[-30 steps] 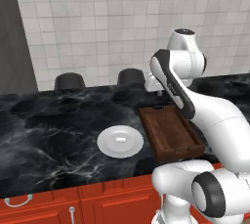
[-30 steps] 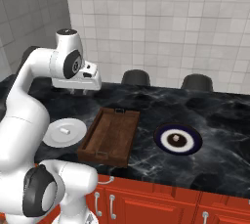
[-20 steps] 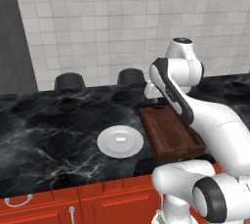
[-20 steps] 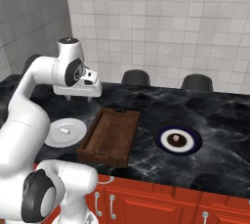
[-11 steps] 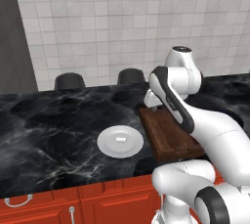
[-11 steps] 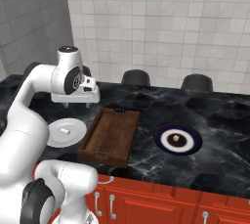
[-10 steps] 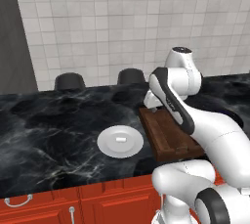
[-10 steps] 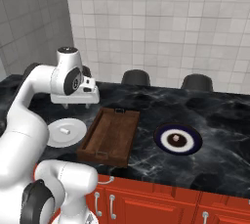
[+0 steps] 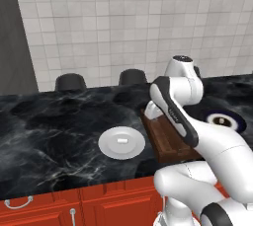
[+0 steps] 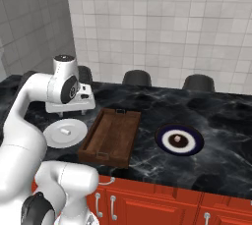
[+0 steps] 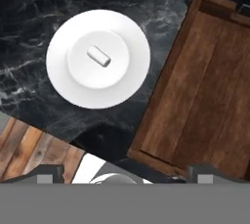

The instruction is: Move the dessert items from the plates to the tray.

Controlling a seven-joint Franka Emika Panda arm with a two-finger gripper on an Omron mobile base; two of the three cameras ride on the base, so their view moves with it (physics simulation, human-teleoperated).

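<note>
On the black marble bench (image 10: 226,135), the plain white plate (image 10: 65,133) is sitting at the left end, carrying the stubby white oblong (image 10: 65,131) at its centre; in the hand view that white plate (image 11: 98,65) is lying toward 11 o'clock with the oblong (image 11: 98,56) lying slantwise on it. The pincer (image 10: 71,113) is hanging above the bench just behind the white plate, at about 12 o'clock from it, holding nothing; its fingers are spread wide, one near each lower corner of the hand view. Just to the right of the white plate, at its 3 o'clock, the brown wooden tray (image 10: 112,137) is lying with nothing in it. Further right, apart from the tray, the navy-rimmed plate (image 10: 179,140) is resting with the small tan lump (image 10: 181,141) on its dark centre.
</note>
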